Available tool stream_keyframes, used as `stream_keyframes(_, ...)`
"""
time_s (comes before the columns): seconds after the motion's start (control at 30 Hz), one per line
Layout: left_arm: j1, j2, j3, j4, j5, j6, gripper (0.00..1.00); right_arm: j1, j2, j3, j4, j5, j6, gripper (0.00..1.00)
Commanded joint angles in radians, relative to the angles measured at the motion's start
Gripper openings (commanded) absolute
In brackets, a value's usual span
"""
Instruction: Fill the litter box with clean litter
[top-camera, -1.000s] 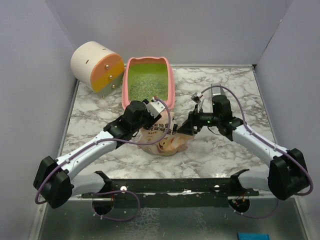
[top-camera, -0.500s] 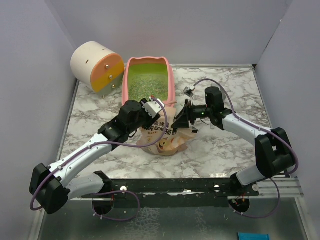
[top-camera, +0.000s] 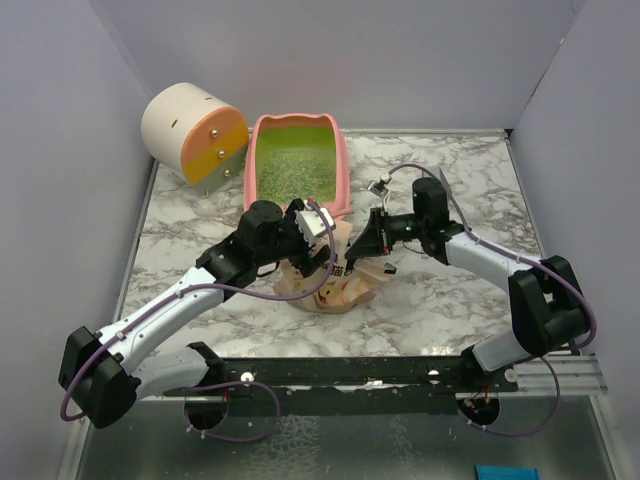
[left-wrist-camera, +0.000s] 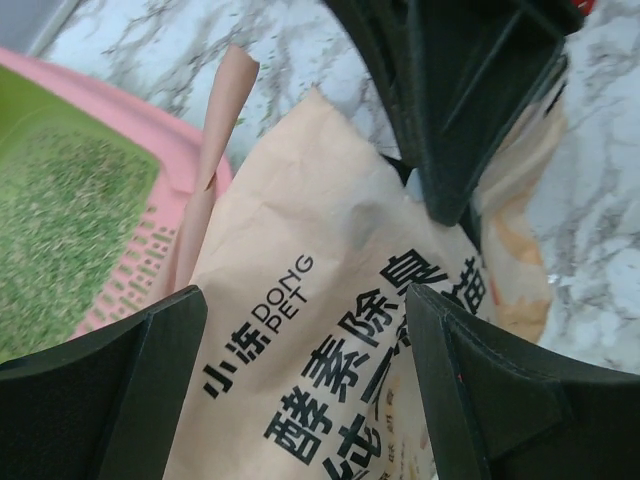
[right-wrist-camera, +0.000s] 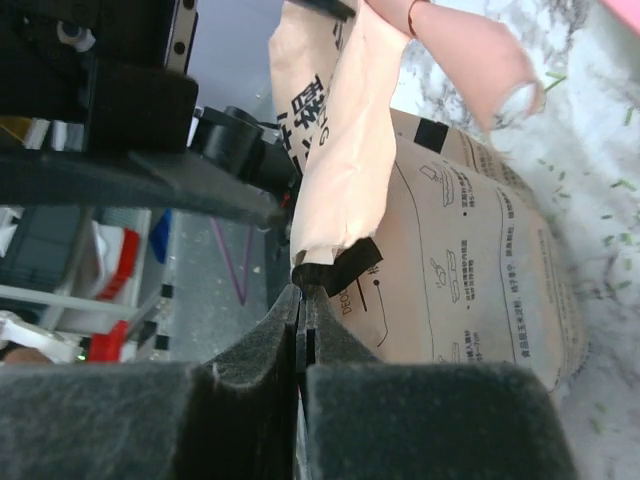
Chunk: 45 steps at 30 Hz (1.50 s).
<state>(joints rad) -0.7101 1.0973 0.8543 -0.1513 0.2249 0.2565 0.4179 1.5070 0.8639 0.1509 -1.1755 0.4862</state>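
Litter box (top-camera: 343, 172): pink shell, lime-green inside.
Clean litter (top-camera: 290, 172): greenish-grey, finely speckled.
Pouch (left-wrist-camera: 330, 300): tan, black printed characters, orange-brown cartoon print.
Cylinder (top-camera: 190, 125): cream body; orange, yellow and pale green bands on face.
Table (top-camera: 450, 300): white marble pattern, grey veins.
Left arm (top-camera: 170, 310), right arm (top-camera: 500, 265): white shells, black joints.

left hand (left-wrist-camera: 302, 300): spread wide; right hand (right-wrist-camera: 300, 305): pinched tight; arms: both angled inward

Tan paper bag (left-wrist-camera: 330, 330) with black print, between the wide-spread dark fingers of the left gripper (left-wrist-camera: 305, 300), right gripper (left-wrist-camera: 445, 195) tip at the bag's top edge, pink litter box (left-wrist-camera: 120, 110) just beyond on the marble table (left-wrist-camera: 600, 200), greenish litter (left-wrist-camera: 60, 220) inside.
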Motion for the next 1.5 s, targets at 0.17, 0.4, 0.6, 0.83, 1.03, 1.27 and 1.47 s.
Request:
stream_keyframes(0.17,-0.044,-0.048,-0.003,0.006,0.222,0.058,0.99,0.005,0.012,-0.259,0.431,-0.123,0.407,0.01)
stream_keyframes(0.4,-0.090,0.017,0.041,-0.064,0.193,0.098,0.99,0.005,0.004,-0.296,0.452,-0.094,0.368,0.03)
stream_keyframes(0.6,-0.097,0.001,0.032,-0.097,0.216,0.112,0.99,0.018,0.014,-0.208,0.267,-0.104,0.242,0.04)
stream_keyframes(0.83,-0.161,0.069,0.082,-0.176,0.103,0.173,0.99,0.034,0.063,-0.196,0.310,-0.126,0.278,0.01)
stream_keyframes(1.03,-0.238,0.100,0.063,-0.150,-0.123,0.319,0.99,0.045,0.076,-0.181,0.262,-0.134,0.240,0.01)
stream_keyframes(1.27,-0.314,0.100,-0.009,-0.064,-0.392,0.506,0.99,0.047,0.072,-0.186,0.266,-0.135,0.241,0.01)
stream_keyframes(1.47,-0.326,0.082,-0.054,-0.017,-0.387,0.602,0.99,0.048,0.044,-0.177,0.220,-0.150,0.209,0.05)
